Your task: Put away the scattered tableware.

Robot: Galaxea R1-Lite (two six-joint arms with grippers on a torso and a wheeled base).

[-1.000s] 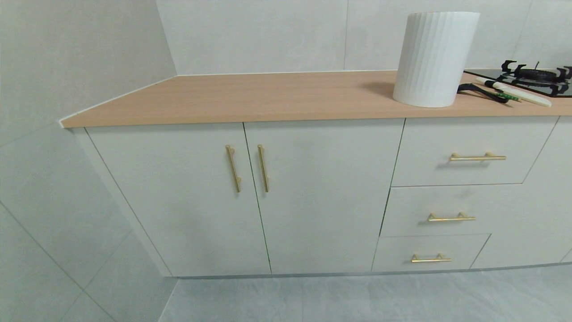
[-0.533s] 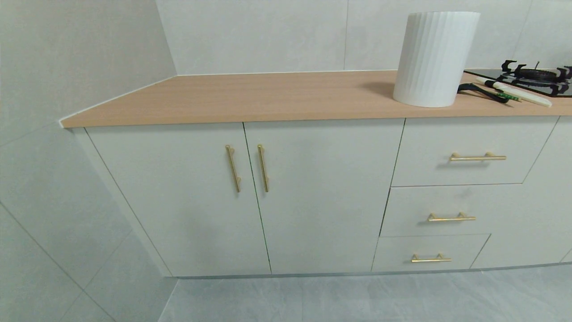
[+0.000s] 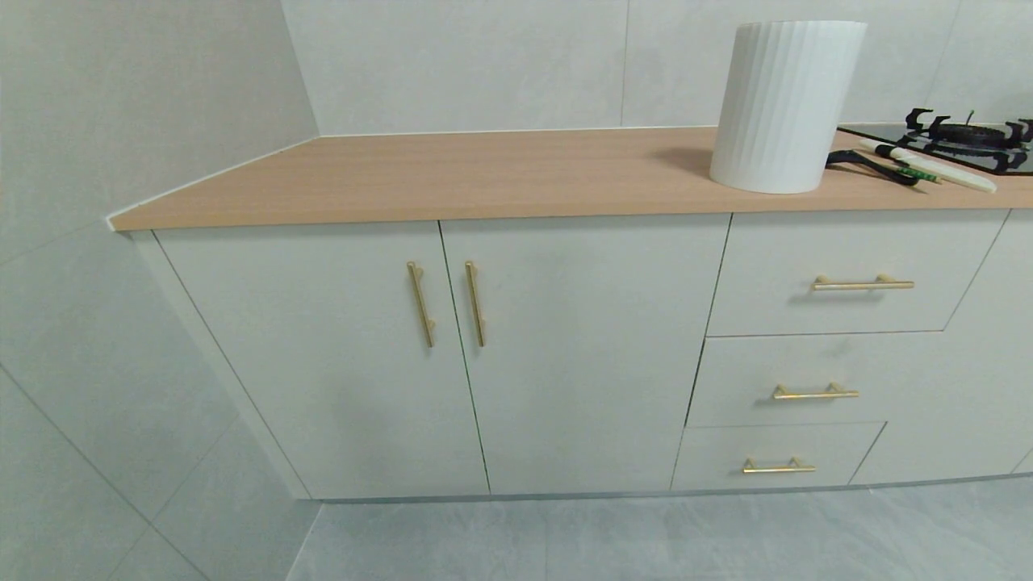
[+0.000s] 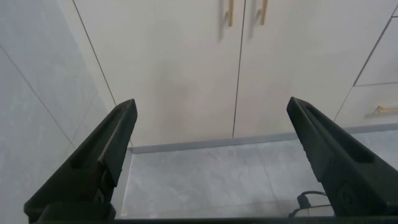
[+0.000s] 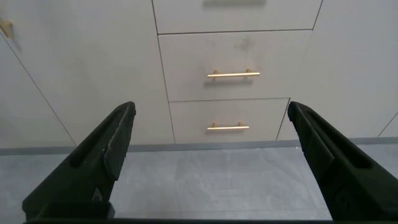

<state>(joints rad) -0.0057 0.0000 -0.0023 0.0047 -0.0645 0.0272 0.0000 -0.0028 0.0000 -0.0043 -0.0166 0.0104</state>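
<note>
The scattered tableware [image 3: 928, 167] is lying on the wooden surface [image 3: 452, 173], far on the robot's right side. There, a dark curved piece [image 3: 880, 168] and a long pale piece [image 3: 964, 179] are resting close together. Which kind of utensils they are, I cannot tell. They are lying just beside the white ribbed holder [image 3: 781, 105], which is standing upright on the same surface, and the black stove [image 3: 968, 135] is sitting right behind them.

Under the surface, two cabinet doors [image 3: 323, 363] with upright golden handles [image 3: 420, 303] are staying closed. To the right of them, three drawers [image 3: 775, 250] with golden bars are closed too.

The left pincer [image 4: 211, 109] is hanging low in front of the cabinet doors, above the grey floor [image 4: 211, 180]. Its two dark fingers [image 4: 112, 146] are standing wide apart and are gripping nothing. The right pincer [image 5: 210, 111] is hanging low in front of the drawers. Its fingers are also spread wide apart, with nothing between them. Both pincers are well apart from the tableware.
</note>
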